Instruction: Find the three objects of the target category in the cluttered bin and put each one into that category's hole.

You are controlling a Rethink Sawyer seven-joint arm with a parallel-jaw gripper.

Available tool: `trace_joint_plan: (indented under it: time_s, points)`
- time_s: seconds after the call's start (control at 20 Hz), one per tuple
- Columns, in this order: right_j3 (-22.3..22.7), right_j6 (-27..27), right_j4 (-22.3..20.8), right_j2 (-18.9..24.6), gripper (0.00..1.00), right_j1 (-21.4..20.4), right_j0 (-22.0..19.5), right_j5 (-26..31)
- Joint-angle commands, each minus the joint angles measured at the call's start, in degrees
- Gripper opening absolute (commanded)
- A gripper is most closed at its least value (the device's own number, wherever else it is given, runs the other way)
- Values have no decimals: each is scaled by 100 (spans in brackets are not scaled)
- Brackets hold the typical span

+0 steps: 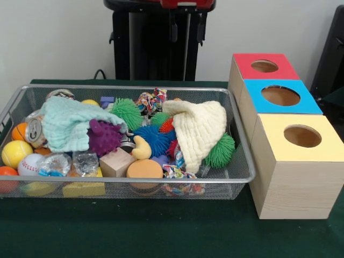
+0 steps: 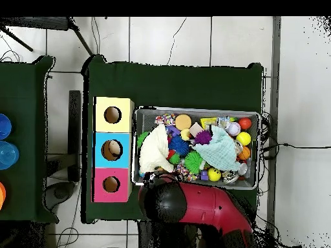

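The wide silver wire-mesh bin (image 1: 243, 161) sits on the dark green table (image 1: 161, 231), filling the left and middle of the front view. It is full of toys. A pale blue knitted cloth (image 1: 67, 122) lies over the left side and a cream knitted cloth (image 1: 201, 129) lies over the right side. Between them are a purple bumpy ball (image 1: 104, 137) and a blue spiky ball (image 1: 153, 140). A yellow ball (image 1: 16, 153) rests at the far left.

Just right of the bin stand three wooden boxes in a row, each with a round hole on top: a red-topped box (image 1: 263, 66), a blue-topped box (image 1: 280, 97) and a yellow-topped box (image 1: 301, 138).

In the overhead view the red and black arm (image 2: 194, 205) is at the bottom of the picture, by the bin's lower edge. The gripper points straight down, wide open.
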Motion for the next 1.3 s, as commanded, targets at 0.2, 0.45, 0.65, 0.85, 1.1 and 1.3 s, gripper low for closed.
trace_joint_plan:
  time_s: [0.2,0.45,0.65,0.85,1.1,1.3]
  points:
    - [-264,-18,-263,620,100,360,22,-56]
    - [-305,374,-354,446,100,779,351,-482]
    - [-262,418,-316,442,100,934,377,-762]
    - [-294,458,-319,363,100,1078,410,-939]
    - [-331,445,-247,337,100,1088,408,-903]
    - [-292,386,-200,420,100,1039,322,-907]
